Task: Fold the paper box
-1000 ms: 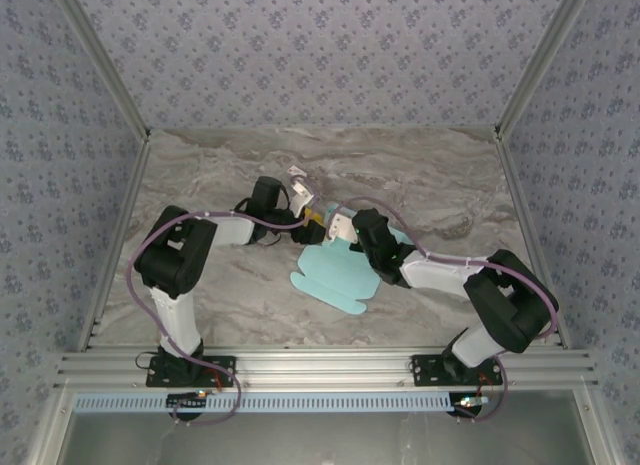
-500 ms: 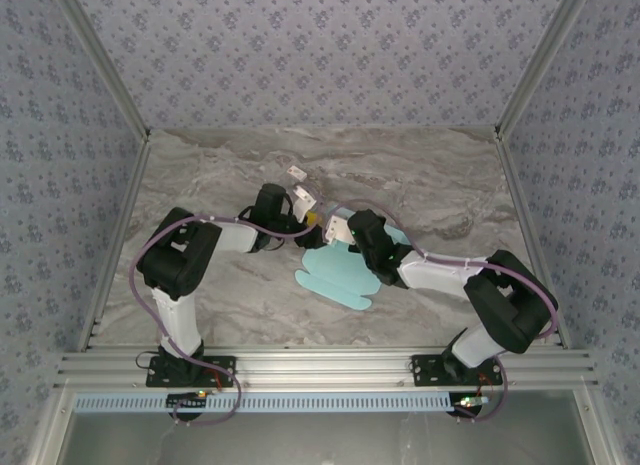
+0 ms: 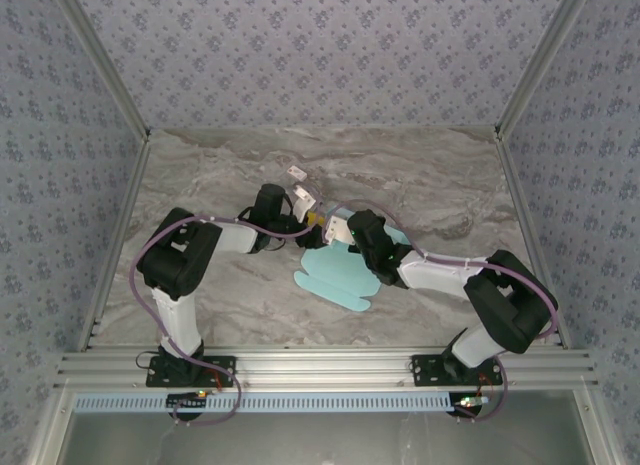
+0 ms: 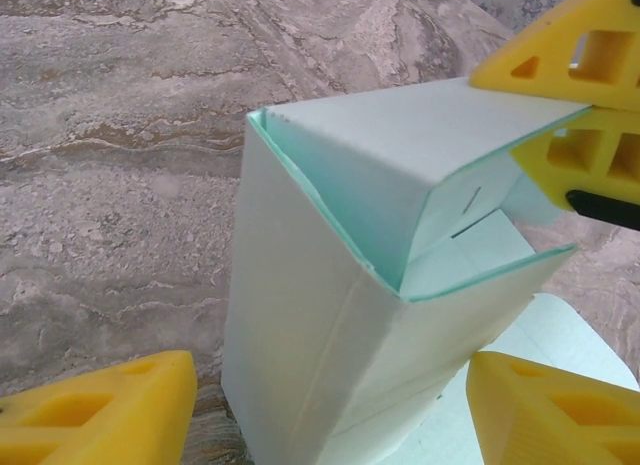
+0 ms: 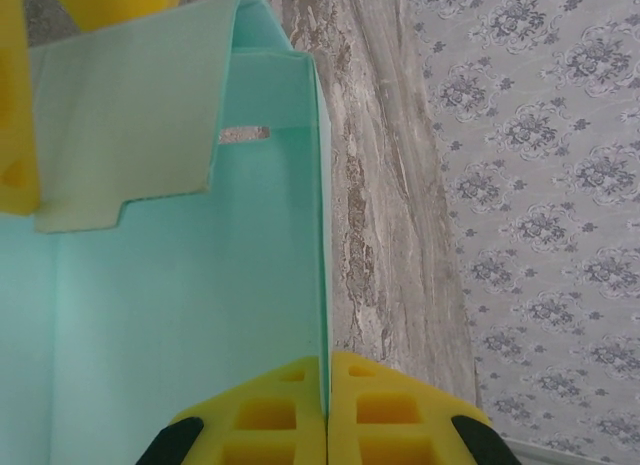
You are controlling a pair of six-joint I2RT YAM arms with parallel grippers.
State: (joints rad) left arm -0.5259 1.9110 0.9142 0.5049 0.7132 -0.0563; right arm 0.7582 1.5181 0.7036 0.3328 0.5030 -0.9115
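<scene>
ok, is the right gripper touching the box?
Touching. The right wrist view shows the right gripper shut on an upright wall of the box, the thin card edge pinched between its yellow tips with no gap.

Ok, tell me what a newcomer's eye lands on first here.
The pale blue paper box lies at the centre of the top view, one end folded up. The right gripper is pinched shut on a card edge, while the left gripper stands open astride the folded part.
</scene>
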